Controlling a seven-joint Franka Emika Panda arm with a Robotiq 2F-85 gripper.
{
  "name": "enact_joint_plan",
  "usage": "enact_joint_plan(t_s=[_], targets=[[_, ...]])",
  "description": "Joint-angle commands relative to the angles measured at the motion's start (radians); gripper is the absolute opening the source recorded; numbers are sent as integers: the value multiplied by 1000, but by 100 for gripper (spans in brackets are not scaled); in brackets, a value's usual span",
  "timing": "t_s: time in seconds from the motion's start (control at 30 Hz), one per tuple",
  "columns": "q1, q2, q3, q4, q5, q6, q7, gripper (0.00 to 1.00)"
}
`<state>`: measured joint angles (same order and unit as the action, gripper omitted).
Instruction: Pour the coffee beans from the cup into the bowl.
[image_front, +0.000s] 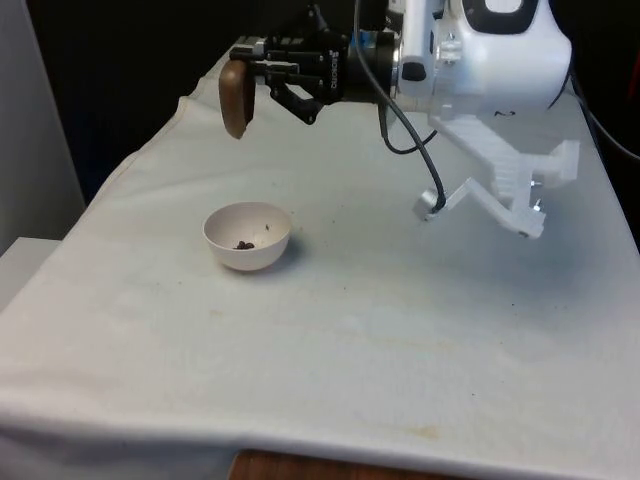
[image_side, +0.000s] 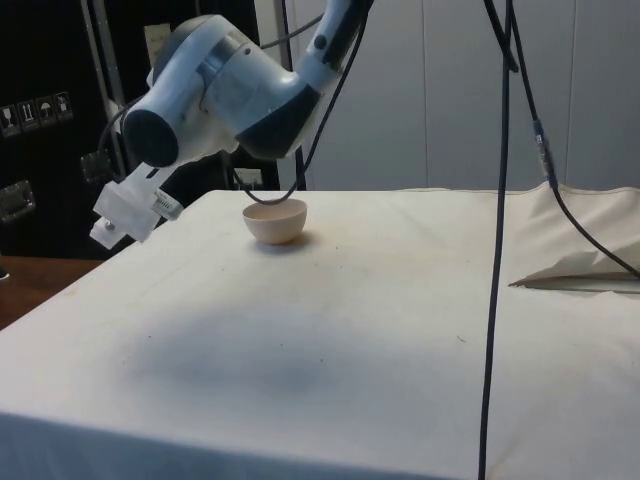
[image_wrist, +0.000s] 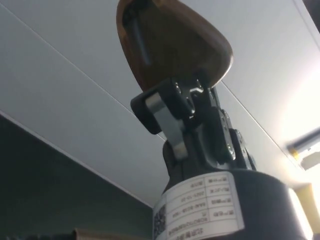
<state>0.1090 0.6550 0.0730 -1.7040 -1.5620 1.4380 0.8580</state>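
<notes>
A white cloth (image_front: 400, 330) covers the table and hangs over its near edge in the front view, where a strip of brown wood (image_front: 300, 467) shows below the hem. The cloth carries faint creases and a few small dark specks. In the side view it lies rumpled into a raised fold (image_side: 580, 270) at the far right corner. Behind the table in that view stand dark cabinets (image_side: 50, 120) with small white stickers, and beside them a pale wall panel (image_side: 450, 90). Two black cables (image_side: 497, 250) hang down in front of the panel. On the front view's left stands a grey surface (image_front: 35, 140).
</notes>
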Motion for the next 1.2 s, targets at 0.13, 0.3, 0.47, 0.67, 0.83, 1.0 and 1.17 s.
enact_joint_plan(t_s=[0.13, 0.3, 0.47, 0.67, 0.83, 1.0, 1.17], targets=[[5, 13, 11, 4, -25, -41, 4, 0], [5, 23, 24, 5, -49, -77, 8, 0], [5, 34, 39, 5, -74, -116, 12, 0], [6, 47, 50, 5, -100, -152, 16, 0], [6, 55, 57, 5, -116, -175, 17, 0], [5, 66, 66, 6, -137, -205, 21, 0], [2, 70, 70, 5, -142, -215, 28, 0]])
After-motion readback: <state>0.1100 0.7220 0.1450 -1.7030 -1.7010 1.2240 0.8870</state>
